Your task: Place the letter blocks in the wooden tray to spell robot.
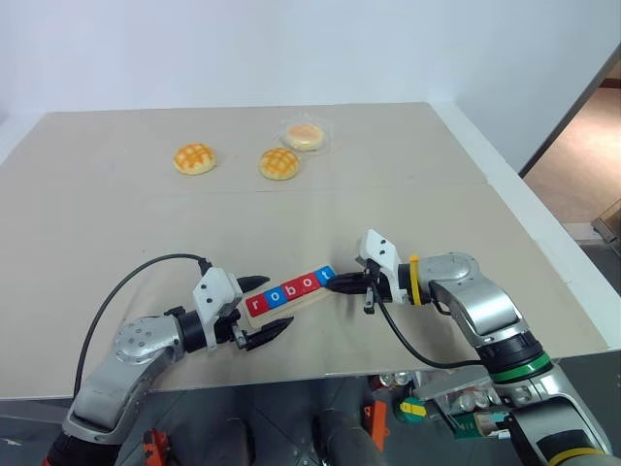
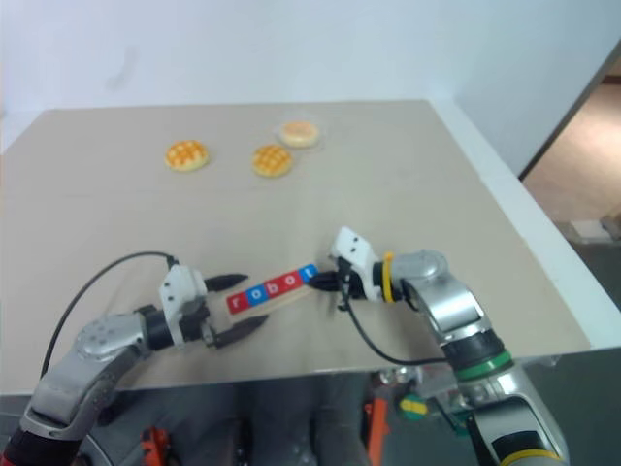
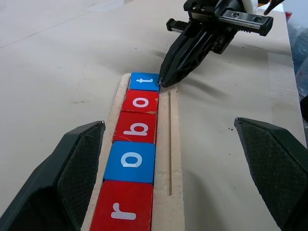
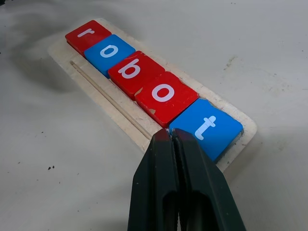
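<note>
The wooden tray lies low and centre in the head views, on the bench, slanting up to the right. All five letter blocks sit in it in a row, reading r, o, b, o, t, so the word looks spelled.

The right gripper, its jaws pressed together and holding nothing, has its tip right at the lower corner of the blue t block, at the tray's right end. The left gripper hovers at the tray's left end with its jaws wide apart, one finger on each side of the tray and touching neither side, as far as I can tell.

The risk now is undoing a finished job. A sideways nudge from the closed right tip could skew the t or push the whole row along. If the left jaws close or sweep, they could shove the light tray or tip the r block out. The three buns at the upper centre are well clear.
</note>
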